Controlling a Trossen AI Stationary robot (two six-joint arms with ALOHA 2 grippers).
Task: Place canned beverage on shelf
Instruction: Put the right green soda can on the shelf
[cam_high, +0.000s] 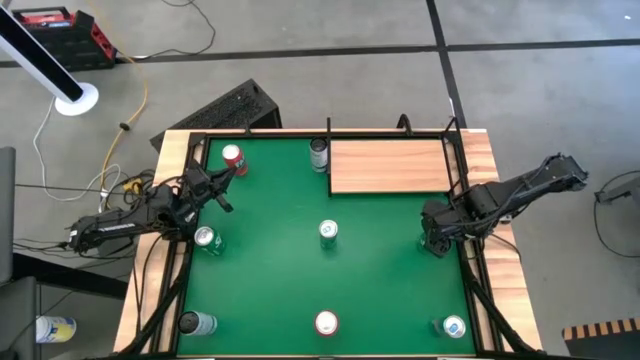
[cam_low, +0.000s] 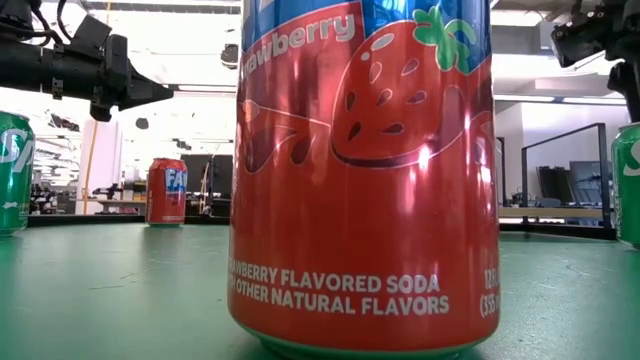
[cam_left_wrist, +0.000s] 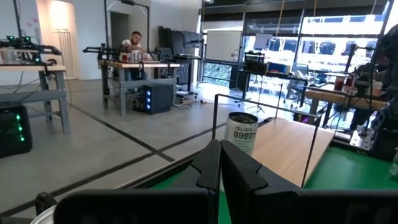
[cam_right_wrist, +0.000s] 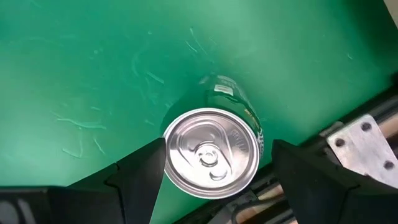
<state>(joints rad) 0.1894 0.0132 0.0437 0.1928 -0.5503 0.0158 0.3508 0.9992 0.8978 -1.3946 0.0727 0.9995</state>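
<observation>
The shelf (cam_high: 388, 166) is a light-brown wooden panel at the table's far right. A dark-topped can (cam_high: 319, 153) stands just left of it and also shows in the left wrist view (cam_left_wrist: 241, 131). My right gripper (cam_high: 437, 242) is open over a green can (cam_right_wrist: 214, 158) that stands upright on the table. Its fingers (cam_right_wrist: 140, 177) stand on either side of the can top. My left gripper (cam_high: 230, 178) is shut and empty, raised near a red can (cam_high: 232, 157) at the far left.
More cans stand on the green table: one at the left (cam_high: 205, 238), one in the centre (cam_high: 328, 232), and three along the near edge, with a strawberry soda can (cam_low: 365, 170) filling the low view. A black rail frame (cam_high: 455, 150) borders the shelf.
</observation>
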